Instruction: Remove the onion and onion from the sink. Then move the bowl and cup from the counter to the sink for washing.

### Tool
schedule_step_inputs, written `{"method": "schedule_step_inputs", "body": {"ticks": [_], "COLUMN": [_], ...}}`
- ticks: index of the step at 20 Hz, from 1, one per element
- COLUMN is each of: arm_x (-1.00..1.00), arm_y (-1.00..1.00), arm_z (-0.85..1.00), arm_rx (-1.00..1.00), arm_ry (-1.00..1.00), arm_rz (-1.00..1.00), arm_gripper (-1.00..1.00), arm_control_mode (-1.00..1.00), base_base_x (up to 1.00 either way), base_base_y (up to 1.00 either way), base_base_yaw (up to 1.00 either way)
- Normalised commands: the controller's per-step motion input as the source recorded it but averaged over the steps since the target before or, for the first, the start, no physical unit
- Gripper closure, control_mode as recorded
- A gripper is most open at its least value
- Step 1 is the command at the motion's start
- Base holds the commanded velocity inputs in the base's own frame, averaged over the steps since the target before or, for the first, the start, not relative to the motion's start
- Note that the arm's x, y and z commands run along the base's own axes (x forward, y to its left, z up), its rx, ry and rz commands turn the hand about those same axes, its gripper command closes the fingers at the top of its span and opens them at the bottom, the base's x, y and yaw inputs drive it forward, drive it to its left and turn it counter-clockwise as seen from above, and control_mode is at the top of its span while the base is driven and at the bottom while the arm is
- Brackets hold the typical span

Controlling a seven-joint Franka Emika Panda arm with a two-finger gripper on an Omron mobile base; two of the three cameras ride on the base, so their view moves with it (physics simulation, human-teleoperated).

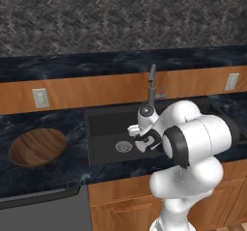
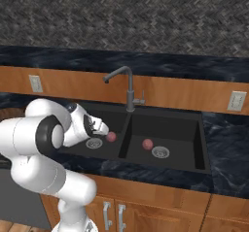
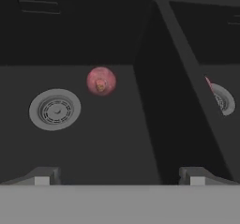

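Looking over the arm from the left base view, the black sink [image 1: 103, 128] sits sunk in the dark marble table [image 1: 38, 123], with a grey faucet [image 1: 152, 85] rising behind it and a metal drain [image 1: 123, 146] on the floor of the left basin. The wooden bowl [image 1: 37, 147] rests on the table well to the left of the sink. Two wall outlets [image 1: 40, 97] sit on the wood panel behind. The arm's white bulk covers the right basin, and the tool [image 1: 144, 143] hangs over the left basin near the drain.

From the right base view, one onion [image 2: 111, 137] lies in the left basin just beside its drain, close in front of the tool [image 2: 102, 128]. The second onion [image 2: 147, 144] lies in the right basin next to that drain [image 2: 160, 152]. The divider wall stands between the two.

In the hand view, the tool [image 3: 119, 175] has its fingertips [image 3: 42, 176] spread wide apart, gripping nothing and touching nothing. The left-basin onion sits ahead on the basin floor, right of the drain. Past the divider, the second onion shows as a sliver at the other drain.
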Motion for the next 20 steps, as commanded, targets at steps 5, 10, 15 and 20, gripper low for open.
{"method": "schedule_step_inputs", "body": {"ticks": [5,10,15,20], "arm_x": [0.13,0.17,0.19,0.16], "arm_y": [-0.02,-0.05,-0.04,0.00], "arm_z": [-0.13,-0.09,-0.11,-0.14], "arm_rx": [-0.03,-0.02,-0.01,0.00], "arm_ry": [0.00,0.00,0.00,0.00], "arm_rz": [0.09,0.03,0.04,0.02], "arm_gripper": [-1.00,-1.00,-1.00,-1.00], "arm_control_mode": [-1.00,-1.00,-1.00,-1.00], "base_base_x": [0.00,0.00,0.00,0.00], "base_base_y": [0.00,0.00,0.00,0.00], "base_base_yaw": [0.00,0.00,0.00,0.00]}}
